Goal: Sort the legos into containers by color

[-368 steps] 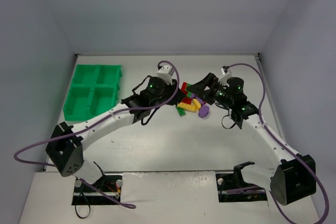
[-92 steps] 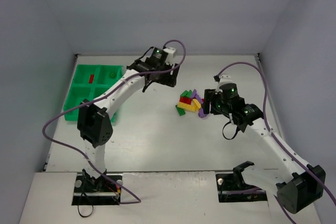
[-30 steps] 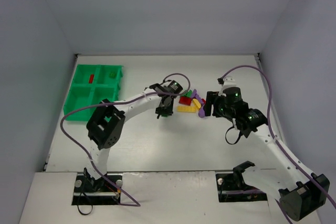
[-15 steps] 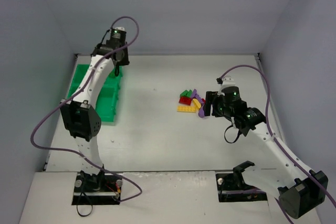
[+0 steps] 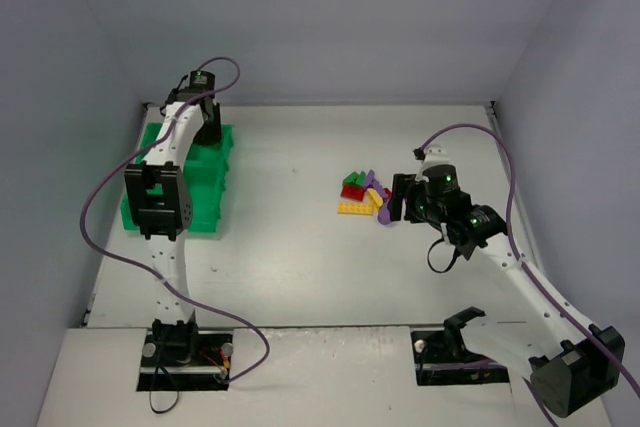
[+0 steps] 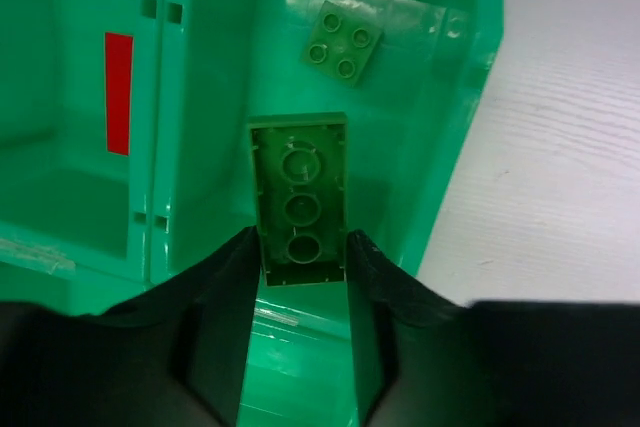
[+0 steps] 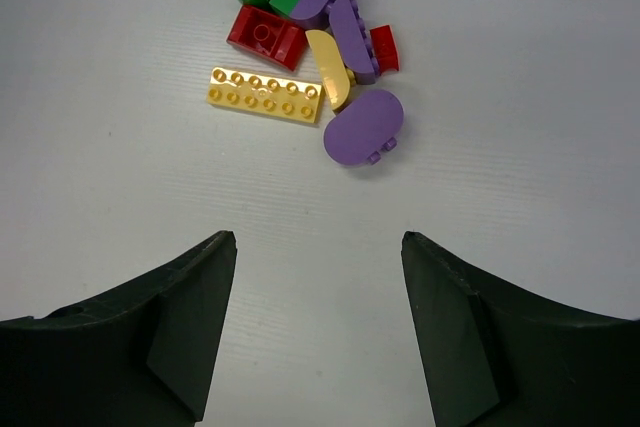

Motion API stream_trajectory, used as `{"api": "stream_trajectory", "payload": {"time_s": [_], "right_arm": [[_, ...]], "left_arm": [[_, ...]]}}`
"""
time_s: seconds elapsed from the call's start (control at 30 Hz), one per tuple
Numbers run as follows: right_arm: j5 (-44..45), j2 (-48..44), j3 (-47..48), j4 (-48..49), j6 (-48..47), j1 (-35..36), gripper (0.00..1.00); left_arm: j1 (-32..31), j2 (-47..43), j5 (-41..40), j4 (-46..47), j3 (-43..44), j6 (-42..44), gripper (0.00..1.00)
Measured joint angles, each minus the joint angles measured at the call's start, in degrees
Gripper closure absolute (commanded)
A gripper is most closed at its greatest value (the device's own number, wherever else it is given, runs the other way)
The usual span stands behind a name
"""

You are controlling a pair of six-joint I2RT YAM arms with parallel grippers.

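**Mia:** Where was the green brick (image 6: 298,197)?

**Ben:** In the middle of the left wrist view. The left fingers (image 6: 215,292) were nearly closed and pinched it by its two long sides, at its near end. Its hollow side faced the camera.

**Mia:** What was under it?

**Ben:** The tray (image 6: 482,37). The brick was over the box on the right of that frame. A small green brick (image 6: 342,40) lay at the top of that box. A red brick (image 6: 118,77) lay in the box on the left.

**Mia:** Was it touching the floor of the box?

**Ben:** I could not tell.

**Mia:** Would it be hard to hold?

**Ben:** I think not. It looked light, hard and smooth, so it might slip a little. The flat long sides seemed the best place to pinch. A drop probably would not break it.

**Mia:** And the right fingers (image 7: 190,292)?

**Ben:** They stood wide apart and held nothing, above the bare counter (image 7: 520,207). The other legos lay in a pile at the top of the right wrist view. A long yellow brick (image 7: 266,94) was on its left, and a round purple piece (image 7: 363,127) was nearest the fingers.

**Mia:** Which would be easy to take?

**Ben:** I would guess the yellow one, by its long sides.
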Motion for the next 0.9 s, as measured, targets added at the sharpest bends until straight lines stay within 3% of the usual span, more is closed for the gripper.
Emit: {"api": "stream_trajectory", "payload": {"time_s": [0.1,0.2,0.33,0.4,0.53,0.63,0.73,0.9], "right_arm": [[0.0,0.0,0.0,0.0,0.0,0.0,0.36],[0.0,0.0,0.0,0.0,0.0,0.0,0.36],[0.0,0.0,0.0,0.0,0.0,0.0,0.36],[0.0,0.0,0.0,0.0,0.0,0.0,0.36],[0.0,-0.1,0.0,0.0,0.0,0.0,0.36],[0.5,-0.3,0.0,0.0,0.0,0.0,0.36],[0.8,-0.5,0.0,0.0,0.0,0.0,0.36],[1.0,-0.7,0.0,0.0,0.1,-0.1,0.36]], "left_arm": [[0.5,0.2,0.3,-0.1,0.0,0.7,0.47],[0.5,-0.6,0.5,0.1,0.0,1.0,0.41],[0.4,-1.7,1.2,0.1,0.0,1.1,0.41],[0.2,-2.4,1.9,0.1,0.0,1.0,0.49],[-1.9,-5.7,3.8,0.3,-1.0,0.0,0.49],[-7.4,-9.7,5.1,0.9,-3.2,-1.3,0.48],[-16.7,-12.0,7.8,3.3,-4.6,-3.5,0.48],[-30.4,-10.0,14.0,6.1,-4.8,-7.3,0.27]]}}
